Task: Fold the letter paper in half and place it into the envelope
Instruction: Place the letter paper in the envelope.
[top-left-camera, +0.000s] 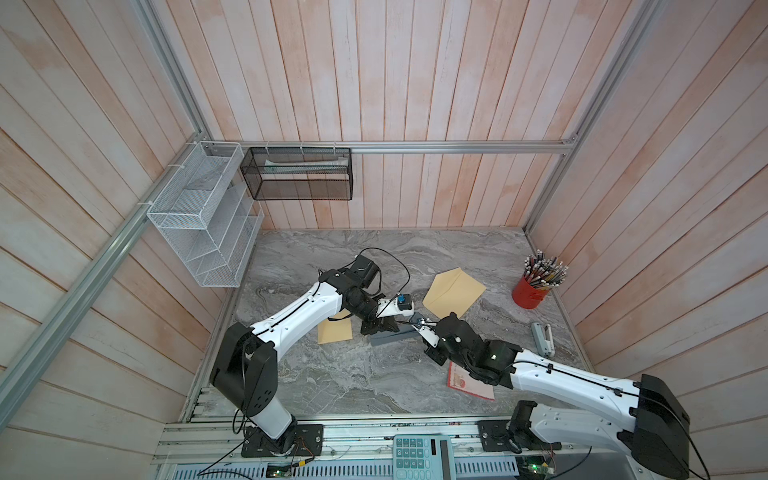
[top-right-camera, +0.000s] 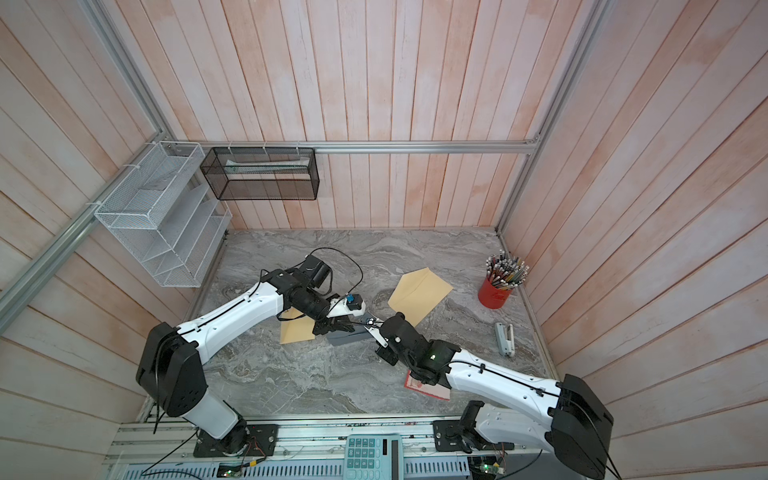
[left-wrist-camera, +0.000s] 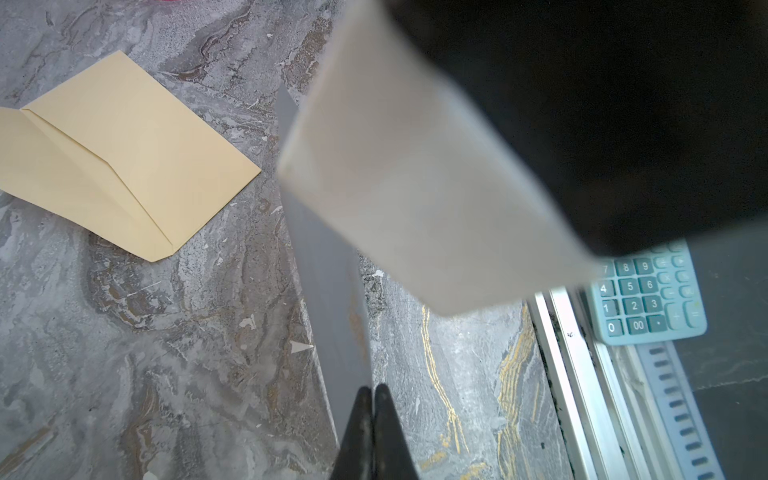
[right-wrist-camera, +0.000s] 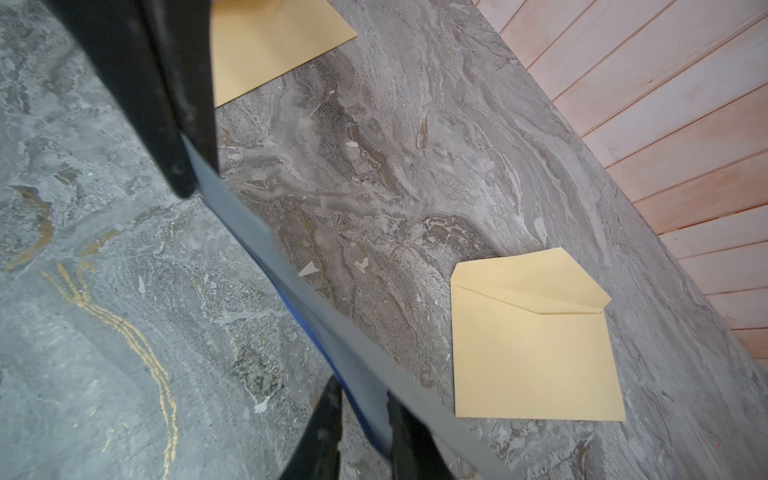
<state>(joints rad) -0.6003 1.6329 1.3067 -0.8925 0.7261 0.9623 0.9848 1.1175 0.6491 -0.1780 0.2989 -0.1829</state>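
In both top views the left hand (top-left-camera: 384, 327) is clenched on one end of the grey paper (top-left-camera: 390, 337). The paper seems already folded and stands on edge low over the counter (top-left-camera: 332, 382). The right hand (top-left-camera: 417, 328) meets its other end, likely to steady it for insertion. Just beyond the right hand lies the envelope (top-left-camera: 454, 296), flap open and flat, the paper not in it. Farther off, a cup (top-left-camera: 528, 293) is packed with pencils (top-left-camera: 544, 270). In the left wrist view the left hand (left-wrist-camera: 371, 388) pinches the paper (left-wrist-camera: 328, 291) edge, with the envelope (left-wrist-camera: 124, 158) ahead of it. In the right wrist view the right hand (right-wrist-camera: 361, 399) straddles the paper, fingers slightly apart. I cannot tell whether they grip it.
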